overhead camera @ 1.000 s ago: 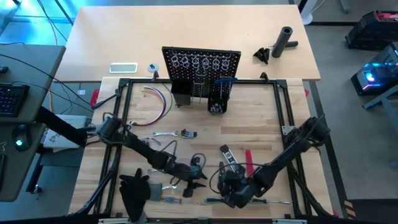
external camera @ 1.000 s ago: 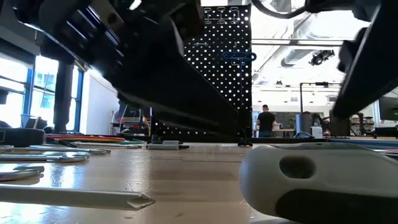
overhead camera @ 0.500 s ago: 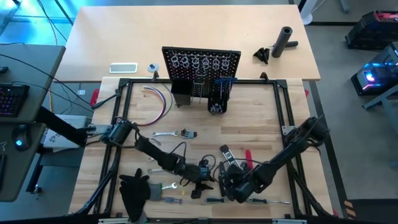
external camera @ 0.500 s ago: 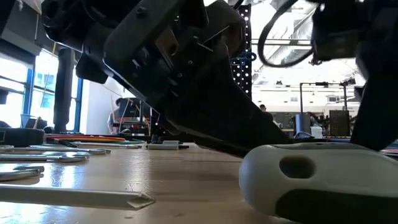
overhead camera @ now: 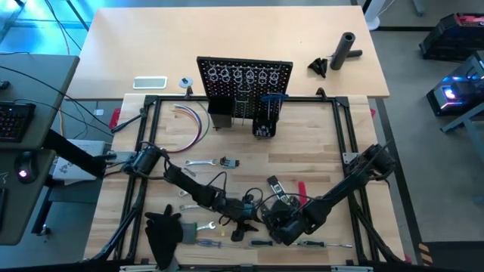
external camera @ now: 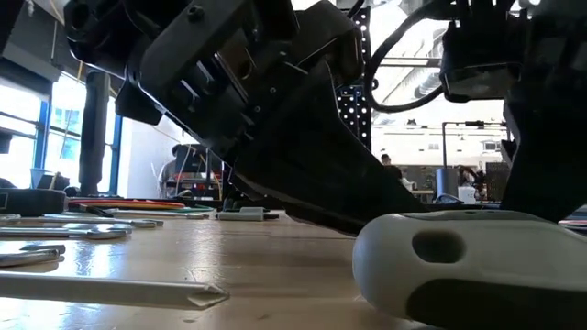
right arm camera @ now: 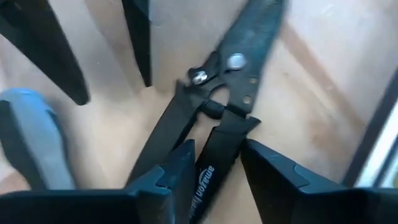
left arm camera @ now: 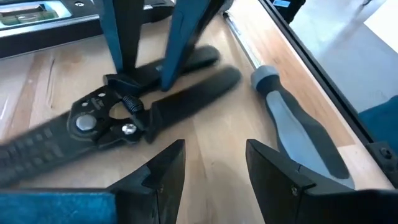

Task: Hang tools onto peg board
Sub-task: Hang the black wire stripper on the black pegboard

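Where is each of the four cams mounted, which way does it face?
High: overhead, straight down; both arms, peg board.
Low: tabletop height, level across table into room; arms loom from above, a grey handle lies close.
Left wrist: on left arm, looks past its open fingers at the black pliers.
Right wrist: on right arm, past its open fingers.
Both wrist views share the pliers.

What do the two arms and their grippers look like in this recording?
Both arms are dark, near-black, built of slim jointed links with black cables looping beside them. The left gripper has two broad, flat black fingers with angular tips. The right gripper has the same pair of dark, wedge-shaped fingers. From above, the left gripper and right gripper look like bulky black blocks. No markings are readable on either.
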You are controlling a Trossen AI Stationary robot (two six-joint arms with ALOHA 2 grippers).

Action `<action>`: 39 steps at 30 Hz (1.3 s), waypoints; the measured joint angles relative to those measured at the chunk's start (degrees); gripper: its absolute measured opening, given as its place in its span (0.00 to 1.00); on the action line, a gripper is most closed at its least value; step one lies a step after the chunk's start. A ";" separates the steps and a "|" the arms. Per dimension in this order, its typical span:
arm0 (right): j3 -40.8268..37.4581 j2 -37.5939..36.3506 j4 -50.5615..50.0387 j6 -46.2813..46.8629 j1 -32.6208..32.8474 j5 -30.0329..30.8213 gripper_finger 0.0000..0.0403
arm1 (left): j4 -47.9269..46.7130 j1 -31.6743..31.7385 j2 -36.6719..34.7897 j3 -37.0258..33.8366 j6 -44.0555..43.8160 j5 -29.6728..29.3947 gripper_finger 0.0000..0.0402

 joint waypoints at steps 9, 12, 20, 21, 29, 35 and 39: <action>0.04 0.22 -2.51 -10.63 -2.42 4.38 0.20 | -0.18 1.70 0.00 -0.02 -0.50 0.69 0.41; -0.05 0.24 -2.60 -16.33 -3.92 4.75 0.20 | -0.50 2.38 0.00 -0.02 -0.77 1.75 0.41; -0.17 0.24 -1.50 -26.19 -5.87 3.90 0.26 | -2.98 3.45 -0.10 0.02 -1.45 3.72 0.41; -0.17 0.24 -1.59 -26.36 -5.90 4.11 0.26 | -3.24 3.49 -0.15 0.05 -1.47 4.03 0.41; -0.15 0.32 -1.99 -25.99 -5.88 6.04 0.12 | -10.38 3.41 -3.17 -0.02 0.42 1.81 0.41; 0.59 0.42 -2.34 -25.97 -5.11 7.32 0.12 | -16.09 3.48 -8.64 -3.94 1.69 -4.72 0.38; 2.78 -0.06 -5.38 -26.90 -4.66 8.25 0.12 | -15.26 3.48 -14.51 -10.23 -0.13 -7.88 0.34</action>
